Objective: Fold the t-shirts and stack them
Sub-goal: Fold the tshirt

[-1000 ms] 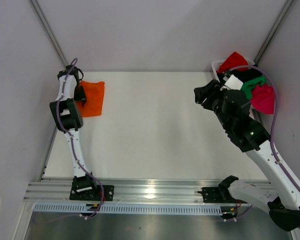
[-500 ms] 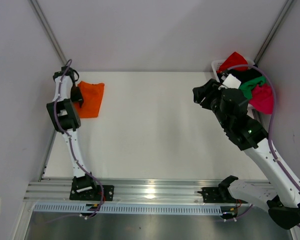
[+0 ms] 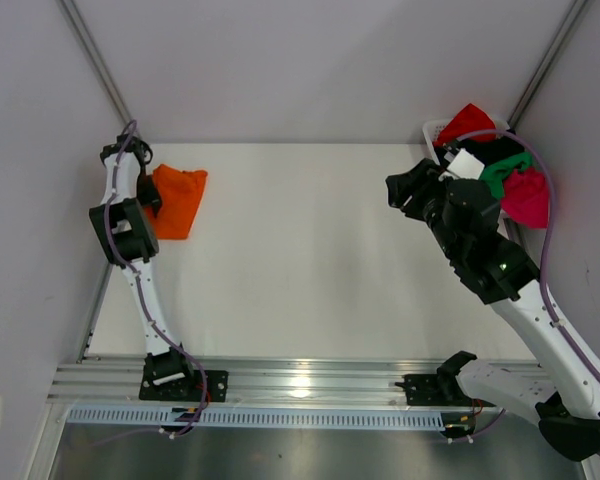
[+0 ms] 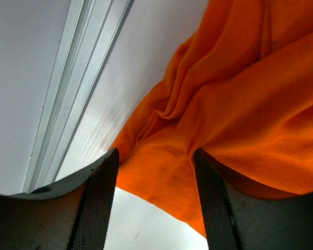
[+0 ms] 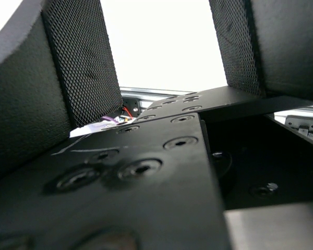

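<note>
A folded bright orange t-shirt (image 3: 178, 200) lies at the table's far left; in the left wrist view (image 4: 240, 104) it is rumpled. My left gripper (image 3: 146, 190) is at its left edge, open; its two fingers stand astride the shirt's near hem (image 4: 155, 156) without pinching it. My right gripper (image 3: 405, 190) is open and empty (image 5: 161, 52), raised left of the white basket (image 3: 432, 130). The basket holds the red (image 3: 467, 120), black (image 3: 495, 150), green (image 3: 505, 172) and magenta-pink (image 3: 527, 197) t-shirts in a heap.
A metal rail (image 4: 73, 88) runs along the table's left edge beside the orange shirt. Grey walls close in the table at the back and both sides. An aluminium frame (image 3: 300, 380) holds the arm bases at the near edge.
My left gripper has drawn back to the left, still over the orange shirt's left edge. The shirt has shifted slightly left. The right arm has barely moved.
</note>
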`<state>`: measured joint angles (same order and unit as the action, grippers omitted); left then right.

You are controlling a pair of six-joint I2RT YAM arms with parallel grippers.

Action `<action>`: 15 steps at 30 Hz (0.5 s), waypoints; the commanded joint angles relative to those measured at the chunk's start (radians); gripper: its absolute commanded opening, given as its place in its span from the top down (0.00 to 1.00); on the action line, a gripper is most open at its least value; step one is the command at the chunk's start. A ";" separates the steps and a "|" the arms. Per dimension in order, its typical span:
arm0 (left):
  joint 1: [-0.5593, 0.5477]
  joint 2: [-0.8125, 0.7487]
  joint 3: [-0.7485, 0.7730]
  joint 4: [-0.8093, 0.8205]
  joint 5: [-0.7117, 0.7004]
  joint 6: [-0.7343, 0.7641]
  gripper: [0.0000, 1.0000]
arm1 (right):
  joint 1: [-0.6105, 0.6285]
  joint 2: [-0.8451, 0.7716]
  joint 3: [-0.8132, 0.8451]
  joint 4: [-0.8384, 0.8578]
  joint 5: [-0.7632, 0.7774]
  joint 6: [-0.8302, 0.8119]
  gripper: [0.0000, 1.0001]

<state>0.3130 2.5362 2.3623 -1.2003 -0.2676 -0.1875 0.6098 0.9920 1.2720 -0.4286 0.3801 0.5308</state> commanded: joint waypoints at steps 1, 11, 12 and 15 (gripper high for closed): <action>0.021 -0.004 0.017 -0.022 -0.044 -0.026 0.37 | 0.008 -0.016 0.004 0.025 0.013 -0.005 0.42; 0.014 -0.152 -0.055 0.056 0.036 -0.056 0.43 | 0.010 -0.036 -0.033 0.027 0.026 0.000 0.43; 0.005 -0.201 -0.083 0.074 0.048 -0.047 0.43 | 0.011 -0.038 -0.034 0.027 0.028 0.001 0.43; -0.011 -0.278 -0.141 0.149 0.111 -0.038 0.43 | 0.011 -0.041 -0.049 0.030 0.028 0.006 0.42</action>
<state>0.3157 2.4229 2.2425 -1.1431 -0.2314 -0.2272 0.6144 0.9718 1.2335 -0.4282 0.3878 0.5312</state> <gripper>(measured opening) 0.568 0.577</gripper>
